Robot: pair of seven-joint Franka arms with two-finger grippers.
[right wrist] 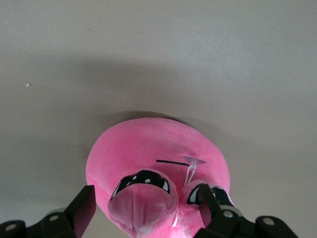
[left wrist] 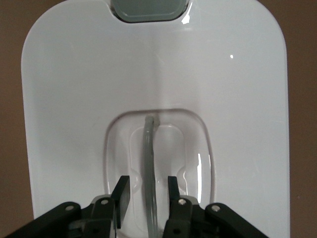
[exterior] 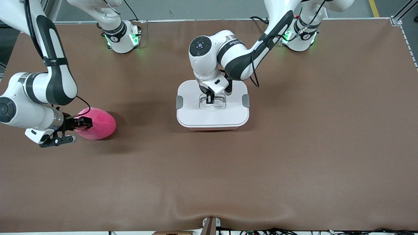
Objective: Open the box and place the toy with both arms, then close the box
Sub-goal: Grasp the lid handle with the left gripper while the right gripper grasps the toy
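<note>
The box [exterior: 212, 114] stands shut in the middle of the table, its white lid [left wrist: 74, 99] held by grey side clips [exterior: 179, 101]. My left gripper [exterior: 210, 99] reaches down into the lid's recess. Its fingers straddle the clear handle [left wrist: 147, 148] with a gap on each side, so the left gripper [left wrist: 147, 182] is open. The hot-pink toy [exterior: 99, 124] lies toward the right arm's end of the table. My right gripper [exterior: 85, 123] is well above the table at its end, open. In the right wrist view the right gripper [right wrist: 146, 193] has its fingers either side of the toy [right wrist: 148, 144], around its face.
The brown table mat [exterior: 261, 179] stretches bare between the toy and the box and toward the front camera. Both arm bases [exterior: 122, 39] stand along the edge farthest from the front camera. A small fixture [exterior: 210, 225] sits at the nearest table edge.
</note>
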